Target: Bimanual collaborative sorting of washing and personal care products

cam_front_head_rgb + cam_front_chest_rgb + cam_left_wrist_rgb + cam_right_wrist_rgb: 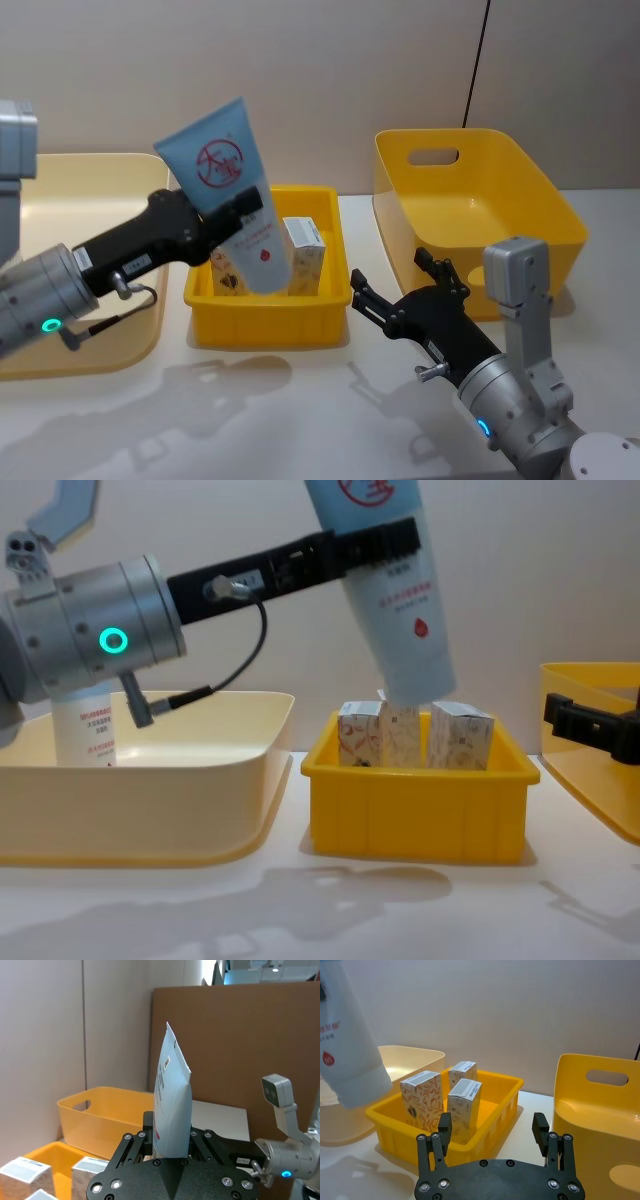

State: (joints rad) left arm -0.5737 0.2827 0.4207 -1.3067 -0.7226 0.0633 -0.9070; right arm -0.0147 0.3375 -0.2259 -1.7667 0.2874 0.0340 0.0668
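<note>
head view, centre left of the frame: the left gripper (pixel 238 212) is clamped across the middle of a pale-blue tube (pixel 225 170) and holds it up off the white table (pixel 300 420). the tube is tilted, with its flat crimped end toward the upper left and its cap end pointing down, and it carries a red round logo and a red drop mark. the cap end hangs over the small yellow bin (pixel 265 325) at the centre of the frame, just above three white cartons (pixel 460 738) that stand upright inside it. whether it touches them cannot be told. at the left edge lies a cream tray (pixel 90 160) – in the chest view a second tube (pixel 85 730) stands upright in it, behind the left arm. in the lower right of the head view the right gripper (pixel 390 282) has its fingers spread wide and grasps nothing. it sits between the small bin and the large yellow bin (pixel 455 135) at the upper right, apart from both.
</note>
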